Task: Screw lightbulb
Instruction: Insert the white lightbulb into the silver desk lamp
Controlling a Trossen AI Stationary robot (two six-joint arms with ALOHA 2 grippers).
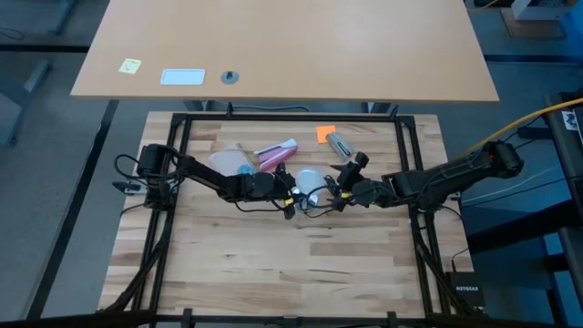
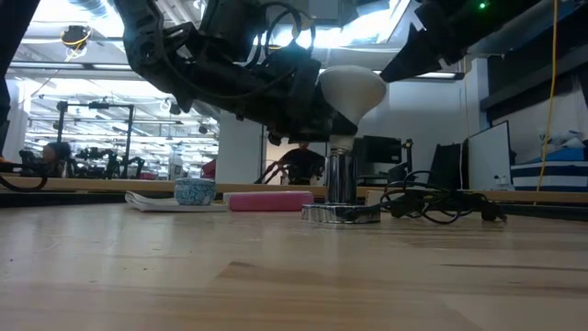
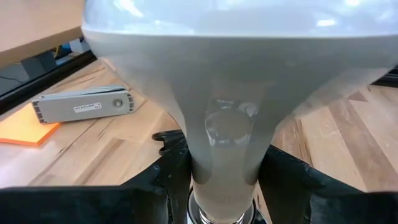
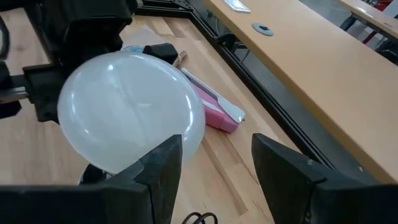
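Frosted lightbulb (image 2: 351,89) upright, left claw (image 3: 224,180) gripping neck

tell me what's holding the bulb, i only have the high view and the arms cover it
Observer: The left gripper is shut on the lightbulb, at its narrow neck, as the left wrist view shows.
Operator: is it in the socket yet
Observer: In the low view its base sits on top of the upright silvery socket; how far it is threaded in I cannot tell.
Operator: and the right one
Observer: The right gripper is open beside the globe, its fingers not closed on it.
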